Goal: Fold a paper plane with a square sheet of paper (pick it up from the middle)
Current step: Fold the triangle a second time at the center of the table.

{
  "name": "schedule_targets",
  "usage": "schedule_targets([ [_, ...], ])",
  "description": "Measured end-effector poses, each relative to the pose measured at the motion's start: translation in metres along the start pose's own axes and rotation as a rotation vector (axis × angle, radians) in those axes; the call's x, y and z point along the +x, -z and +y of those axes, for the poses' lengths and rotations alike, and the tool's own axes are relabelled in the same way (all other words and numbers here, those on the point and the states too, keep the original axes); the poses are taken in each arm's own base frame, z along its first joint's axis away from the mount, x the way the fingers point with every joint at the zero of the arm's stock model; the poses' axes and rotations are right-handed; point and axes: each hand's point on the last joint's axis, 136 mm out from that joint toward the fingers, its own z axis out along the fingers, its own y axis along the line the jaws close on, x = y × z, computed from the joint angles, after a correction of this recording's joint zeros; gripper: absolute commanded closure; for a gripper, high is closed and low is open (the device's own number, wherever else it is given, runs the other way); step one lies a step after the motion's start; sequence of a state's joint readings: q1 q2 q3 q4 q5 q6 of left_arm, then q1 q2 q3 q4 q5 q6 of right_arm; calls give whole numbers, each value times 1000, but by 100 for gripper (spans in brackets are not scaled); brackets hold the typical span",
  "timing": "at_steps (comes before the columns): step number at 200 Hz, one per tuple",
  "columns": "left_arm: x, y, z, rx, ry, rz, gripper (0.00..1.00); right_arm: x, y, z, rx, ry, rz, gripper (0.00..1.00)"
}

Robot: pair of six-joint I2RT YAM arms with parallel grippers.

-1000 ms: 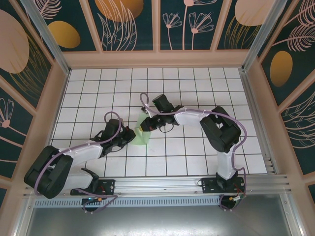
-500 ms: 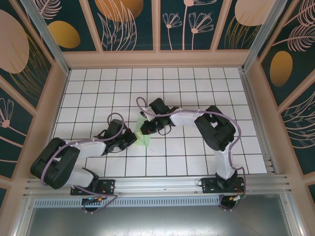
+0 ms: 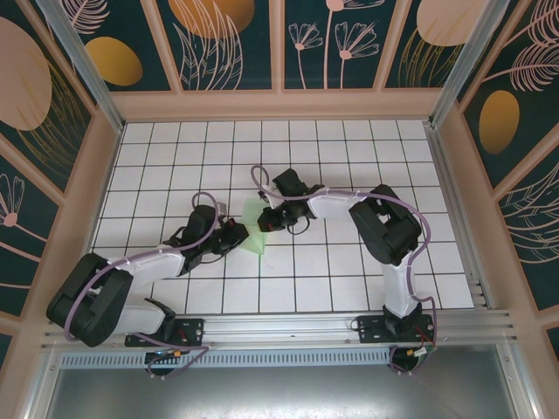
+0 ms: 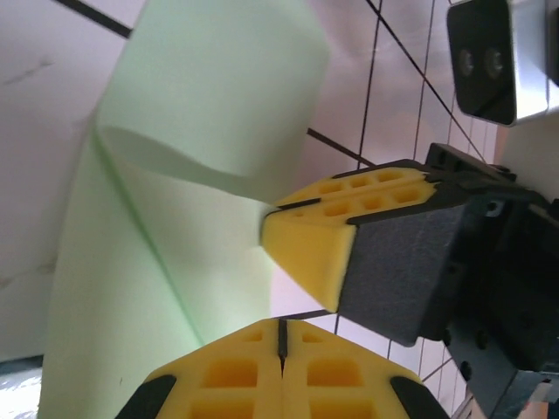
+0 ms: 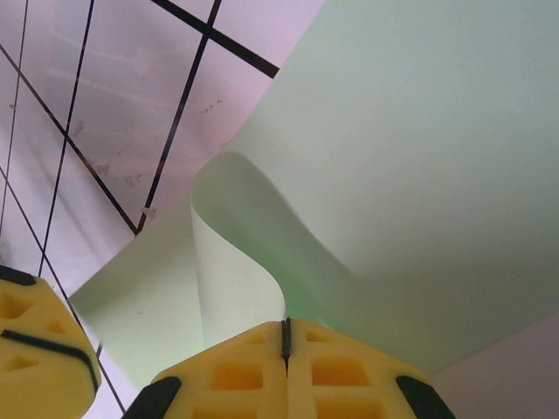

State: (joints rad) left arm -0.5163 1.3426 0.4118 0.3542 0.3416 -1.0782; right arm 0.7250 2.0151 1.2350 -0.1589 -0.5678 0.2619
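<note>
The square sheet of paper point(image 3: 254, 236) is pale mint green and lies on the white grid table between the two arms. It has one sharp crease and a curled flap point(image 4: 210, 105). My right gripper point(image 3: 265, 220) is shut, and the flap's edge point(image 5: 240, 262) runs right into its yellow fingertips point(image 5: 284, 325). A right finger point(image 4: 314, 236) touches the flap's corner in the left wrist view. My left gripper point(image 3: 237, 236) is shut too, its tips point(image 4: 281, 325) at the sheet's left edge. Whether paper sits between them is hidden. A left finger point(image 5: 35, 349) shows at the sheet's corner.
The table point(image 3: 349, 157) is ringed by tan walls point(image 3: 279, 105) with patterned panels above. An aluminium rail point(image 3: 288, 327) runs along the near edge by the arm bases. The right wrist camera housing point(image 4: 489, 57) hangs close by the right gripper.
The sheet went from a broad raised shape to a narrow one, then to a low sheet with a curled flap. Both grippers shifted slightly around it and stayed shut.
</note>
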Motion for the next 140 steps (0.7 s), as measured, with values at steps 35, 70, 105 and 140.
schedule_targets([
  [35, -2, -11, -3, 9, 1, 21, 100, 1, 0, -1, 4, -8, 2, 98],
  [70, -3, -21, -3, 3, 6, 41, 100, 9, -2, -7, 12, -25, 18, 98],
  [105, 1, -26, 4, -12, 15, 59, 100, 18, -3, -12, 15, -48, 33, 98],
  [140, 3, -30, 9, -26, 22, 73, 100, 18, -3, -12, 16, -59, 32, 98],
])
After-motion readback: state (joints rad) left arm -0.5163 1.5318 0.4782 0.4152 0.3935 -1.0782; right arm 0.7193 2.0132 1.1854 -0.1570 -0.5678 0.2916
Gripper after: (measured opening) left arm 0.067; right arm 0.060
